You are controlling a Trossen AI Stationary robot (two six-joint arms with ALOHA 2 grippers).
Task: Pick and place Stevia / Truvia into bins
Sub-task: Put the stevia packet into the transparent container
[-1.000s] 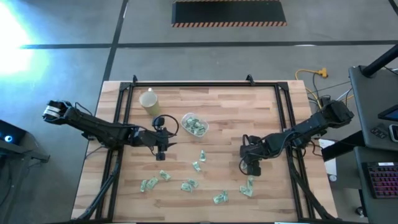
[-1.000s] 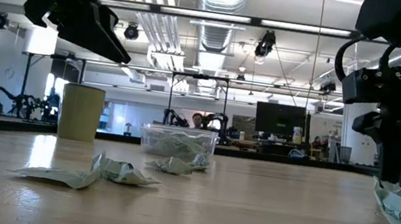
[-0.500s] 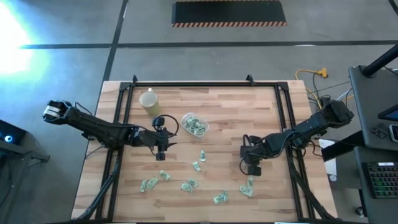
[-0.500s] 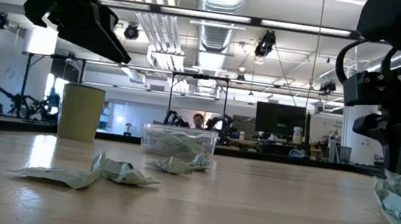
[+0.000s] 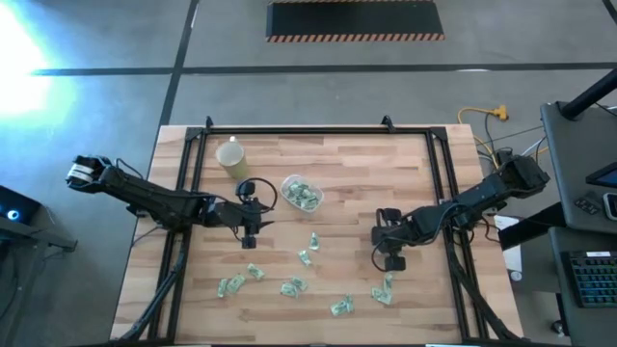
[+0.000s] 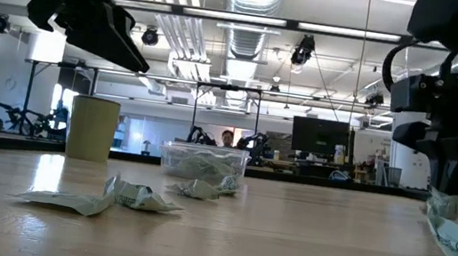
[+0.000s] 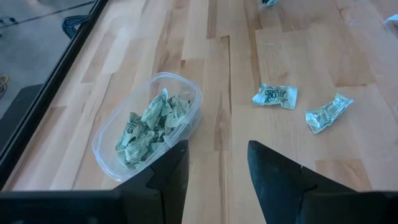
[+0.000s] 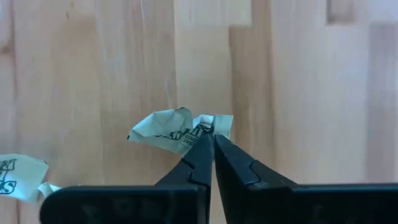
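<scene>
While left fingers [image 7: 214,163] stay spread, right fingers [image 8: 213,144] pinch crumpled sachet [image 8: 171,130], print unreadable

Bare worktop [image 5: 386,173] lies open across the upper right of the overhead frame. Scattered sachets [image 5: 308,241] litter the lower middle. The tub [image 5: 301,193] and yellow cup [image 5: 231,155] stand upper left.

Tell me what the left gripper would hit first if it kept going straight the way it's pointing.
Probably bare table. The left gripper points between the clear tub and two loose sachets; depth is hard to judge.
</scene>
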